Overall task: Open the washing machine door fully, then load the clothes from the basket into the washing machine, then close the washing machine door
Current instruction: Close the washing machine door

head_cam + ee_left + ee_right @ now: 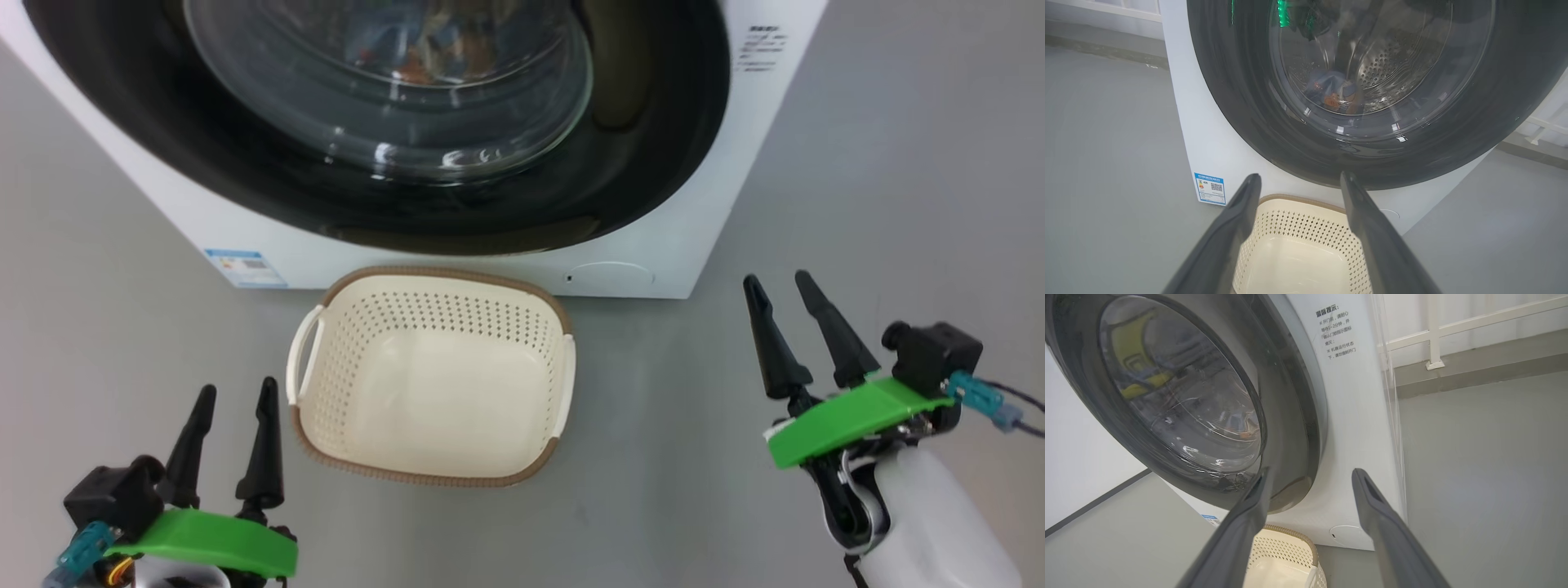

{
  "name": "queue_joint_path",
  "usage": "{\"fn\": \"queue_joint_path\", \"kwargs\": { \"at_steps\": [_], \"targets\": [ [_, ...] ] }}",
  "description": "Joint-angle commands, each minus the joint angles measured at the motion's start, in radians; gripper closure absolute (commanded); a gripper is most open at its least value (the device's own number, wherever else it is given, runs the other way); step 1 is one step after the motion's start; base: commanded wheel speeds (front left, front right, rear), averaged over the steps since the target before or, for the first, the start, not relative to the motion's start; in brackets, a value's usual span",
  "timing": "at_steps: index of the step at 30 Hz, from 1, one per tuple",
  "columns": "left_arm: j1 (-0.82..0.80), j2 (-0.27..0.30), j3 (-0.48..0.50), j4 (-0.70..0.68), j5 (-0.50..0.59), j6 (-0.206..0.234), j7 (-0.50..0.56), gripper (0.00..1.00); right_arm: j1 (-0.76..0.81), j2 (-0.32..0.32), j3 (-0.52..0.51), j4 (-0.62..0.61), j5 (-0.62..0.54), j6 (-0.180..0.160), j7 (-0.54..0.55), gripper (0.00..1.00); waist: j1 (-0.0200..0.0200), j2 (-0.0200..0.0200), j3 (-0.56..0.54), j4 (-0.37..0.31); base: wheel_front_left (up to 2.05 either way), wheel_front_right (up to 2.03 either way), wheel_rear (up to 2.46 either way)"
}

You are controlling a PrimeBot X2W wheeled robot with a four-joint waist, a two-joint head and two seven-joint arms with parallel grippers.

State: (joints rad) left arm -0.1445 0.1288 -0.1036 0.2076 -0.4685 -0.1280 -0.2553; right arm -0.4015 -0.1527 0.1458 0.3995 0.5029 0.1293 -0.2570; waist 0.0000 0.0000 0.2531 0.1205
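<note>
The washing machine door (653, 163) is one round door, with a glossy black rim around a clear domed glass. It lies against the front of the washing machine (702, 245) and is shut, as far as I can tell. Through the glass my left wrist view shows the clothes (1337, 96) low in the steel drum: one small heap of blue fabric with orange-brown print. I cannot count the pieces in it.

On the white front I count one blue label (245, 268) at the lower left corner. There is one block of dark printed text (763, 49) at the upper right and one small round cap (611, 276) near the bottom edge.

The basket (441, 273) is a single one. It stands upright on the grey floor (857, 204) just before the machine, below the door. Its bare cream bottom and perforated walls are in plain sight. It has two side handles, one on each short side.

My two grippers flank the basket, both apart from it and from the machine. My left gripper (238, 388) is at the basket's near left corner, its two dark fingers spread wide with nothing between them. My right gripper (780, 286) is further off on the right, level with the machine's lower corner. Its two fingers are also parted and grip nothing. Each wrist carries one green plate.
</note>
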Motion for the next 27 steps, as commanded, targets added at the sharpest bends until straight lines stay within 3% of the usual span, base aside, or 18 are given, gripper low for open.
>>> {"fn": "queue_joint_path", "kwargs": {
  "at_steps": [1, 17, 27],
  "targets": [
    [0.002, 0.034, 0.034, -0.015, 0.009, -0.003, -0.006, 0.0, 0.029, 0.004, 0.016, -0.025, -0.003, 0.001, -0.005, 0.0, 0.0, 0.0, -0.039, -0.041, 0.0, 0.0, 0.0],
    [0.037, 0.07, 0.067, 0.008, 0.007, -0.003, -0.006, 0.0, 0.139, -0.015, -0.022, -0.041, -0.003, 0.001, -0.005, 0.0, 0.0, 0.0, -0.083, -0.155, 0.0, 0.0, 0.0],
    [0.085, 0.065, 0.093, -0.004, 0.014, -0.003, -0.006, 0.0, 0.189, -0.024, -0.045, -0.054, -0.002, 0.001, -0.005, 0.0, 0.0, 0.0, -0.107, -0.183, 0.0, 0.0, 0.0]
  ]
}}
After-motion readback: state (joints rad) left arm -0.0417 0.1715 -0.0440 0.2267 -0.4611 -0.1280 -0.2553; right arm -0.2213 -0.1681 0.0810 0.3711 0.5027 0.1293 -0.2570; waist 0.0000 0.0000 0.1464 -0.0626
